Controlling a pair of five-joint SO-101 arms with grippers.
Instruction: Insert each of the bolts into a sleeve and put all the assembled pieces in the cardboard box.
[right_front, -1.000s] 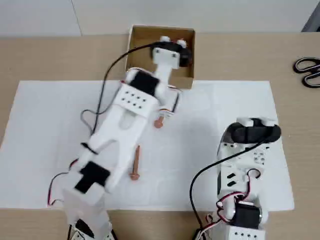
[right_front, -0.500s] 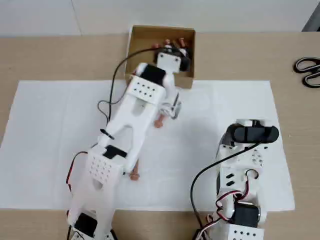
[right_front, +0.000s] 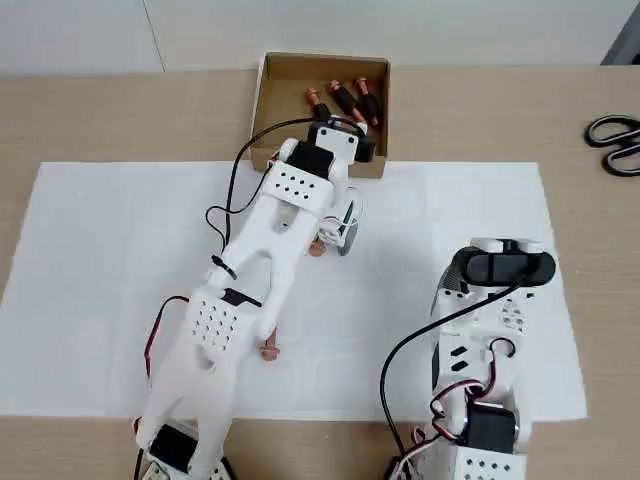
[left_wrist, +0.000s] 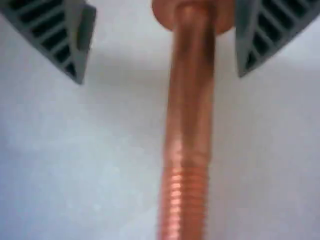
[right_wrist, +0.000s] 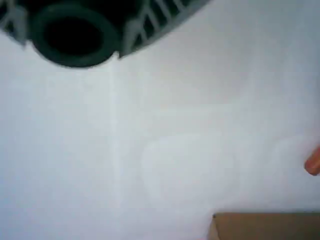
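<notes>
Right end effector (right_wrist: 77, 22): grey ribbed fingers (right_wrist: 145, 22) sit on either side of a black sleeve (right_wrist: 75, 57), pressed against it. The sleeve is seen end-on, round, with its dark bore facing the camera.

White paper sheet (right_wrist: 190, 125) below, with one faint straight crease and a few shallow wrinkles.

Cardboard box (right_wrist: 265, 226): one brown corner and a straight edge, bordering the sheet, well apart from the sleeve.

Small copper-coloured piece (right_wrist: 313, 162) near the box, closer to it than the sleeve is. It is cut off at the frame edge; cannot tell what it is.
</notes>
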